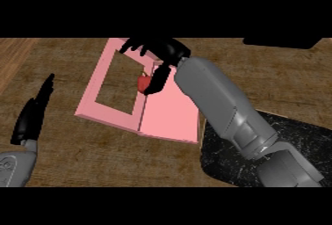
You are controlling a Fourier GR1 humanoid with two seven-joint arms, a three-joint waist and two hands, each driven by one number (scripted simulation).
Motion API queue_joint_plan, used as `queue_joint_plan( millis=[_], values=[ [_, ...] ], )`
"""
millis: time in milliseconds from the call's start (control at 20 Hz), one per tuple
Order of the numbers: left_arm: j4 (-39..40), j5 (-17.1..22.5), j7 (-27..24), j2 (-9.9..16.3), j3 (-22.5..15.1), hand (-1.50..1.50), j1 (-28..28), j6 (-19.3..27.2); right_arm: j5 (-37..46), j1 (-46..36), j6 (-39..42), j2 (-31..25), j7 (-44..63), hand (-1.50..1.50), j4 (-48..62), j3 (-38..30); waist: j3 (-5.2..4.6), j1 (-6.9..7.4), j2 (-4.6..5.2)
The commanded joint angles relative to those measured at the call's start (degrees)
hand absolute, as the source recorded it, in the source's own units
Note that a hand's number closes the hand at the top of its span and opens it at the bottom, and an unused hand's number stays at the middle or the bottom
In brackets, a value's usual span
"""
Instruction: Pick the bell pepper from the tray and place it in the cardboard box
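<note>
While one robot hand [157,55] grips one bell pepper [143,82]

Two arms, both w/ grey forearms & black hands. Right forearm [220,105]: thick, smooth grey shell, rounded, built in segments w/ a seam and a lighter band near the elbow end, blockier piece below it. Right hand [157,49]: glossy black, slim fingers. Left hand [31,118]: black, long & narrow, pale ring at wrist. Left forearm [13,169]: light grey, rounded casing, faint grooves on top.
</note>
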Motion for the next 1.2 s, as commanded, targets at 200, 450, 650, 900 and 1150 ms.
queue_joint_plan(
  millis=[200,450,650,900,1150],
  values=[
    [0.27,0.26,-0.58,-0.24,0.76,0.00,0.41,-0.30,-10.06,0.99,-4.80,0.02,-5.96,-1.50,-0.75,0.18,0.05,0.16,0.16],
    [0.69,-0.98,0.00,0.08,1.53,0.00,0.96,1.22,-17.54,1.38,-5.55,0.02,-7.65,-1.50,-1.33,-4.48,0.10,-1.94,-0.38],
    [0.51,0.36,-0.83,0.54,2.66,0.00,1.04,-0.04,-19.39,-3.37,-2.53,-1.71,-9.19,-1.50,4.23,-11.13,0.10,-2.82,-0.17],
    [-2.28,-0.98,0.60,-0.29,1.91,0.00,2.69,1.33,-21.46,-2.65,3.54,-7.83,-12.22,-1.50,8.63,-14.77,0.15,-2.49,-0.11],
    [-0.47,-0.26,1.29,1.01,2.78,0.00,0.35,-0.58,-20.73,-2.24,9.42,-16.14,-14.72,-1.50,12.32,-15.60,0.16,-2.31,0.46]
  ],
)
